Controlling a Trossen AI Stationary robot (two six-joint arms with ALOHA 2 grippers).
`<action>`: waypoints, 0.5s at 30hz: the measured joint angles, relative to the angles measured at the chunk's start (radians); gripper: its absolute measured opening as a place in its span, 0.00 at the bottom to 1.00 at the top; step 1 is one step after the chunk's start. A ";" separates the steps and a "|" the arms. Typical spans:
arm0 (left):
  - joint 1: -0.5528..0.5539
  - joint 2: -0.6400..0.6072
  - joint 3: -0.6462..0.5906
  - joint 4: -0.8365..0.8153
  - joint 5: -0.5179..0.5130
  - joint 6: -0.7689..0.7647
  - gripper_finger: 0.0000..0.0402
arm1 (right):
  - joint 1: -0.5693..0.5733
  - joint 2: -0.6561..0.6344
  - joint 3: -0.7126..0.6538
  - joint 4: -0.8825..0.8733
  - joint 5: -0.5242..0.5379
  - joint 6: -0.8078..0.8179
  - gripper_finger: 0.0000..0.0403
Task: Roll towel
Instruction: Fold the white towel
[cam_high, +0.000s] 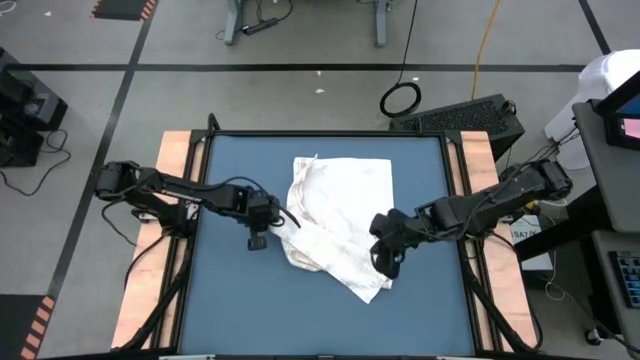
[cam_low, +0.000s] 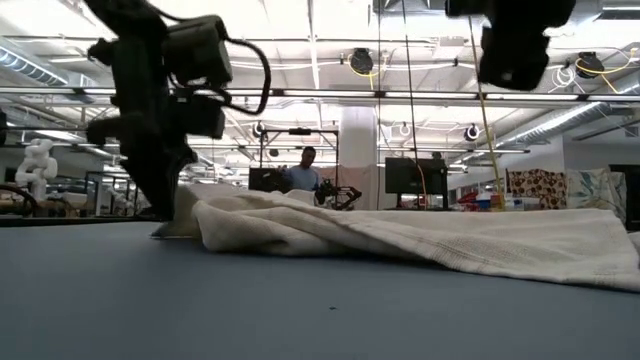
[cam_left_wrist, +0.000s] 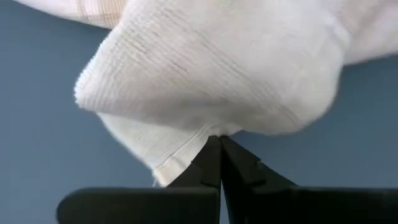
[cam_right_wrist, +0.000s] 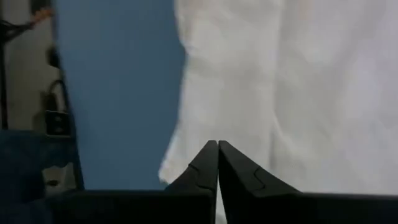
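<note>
The white towel lies crumpled and partly folded over itself in the middle of the blue table; it also shows in the low view. My left gripper is at the towel's left edge, down near the table and shut on the cloth. My right gripper is shut and hangs above the towel's near right part; the low view shows my right gripper well clear of the cloth, touching nothing. Its wrist view looks down on the towel. My left gripper pinches a bulging fold at the towel's left edge between its two fingers, right at their tips. One layer or several, I cannot tell. A hemmed corner lies beside one finger. The held edge is raised a little; the rest lies on the table.
Wooden strips run along the table's left and right sides. Bare blue table lies near and left of the towel. A person stands far behind the table in the room.
</note>
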 joint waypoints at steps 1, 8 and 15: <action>-0.004 -0.008 0.015 -0.023 0.001 -0.006 0.01 | 0.010 0.000 -0.007 0.044 0.004 -0.023 0.03; -0.033 -0.040 0.103 -0.069 0.072 -0.041 0.00 | 0.111 0.002 -0.082 0.137 -0.057 -0.002 0.19; -0.040 -0.042 0.111 -0.069 0.134 -0.050 0.00 | 0.272 0.054 -0.188 0.317 -0.047 0.046 0.37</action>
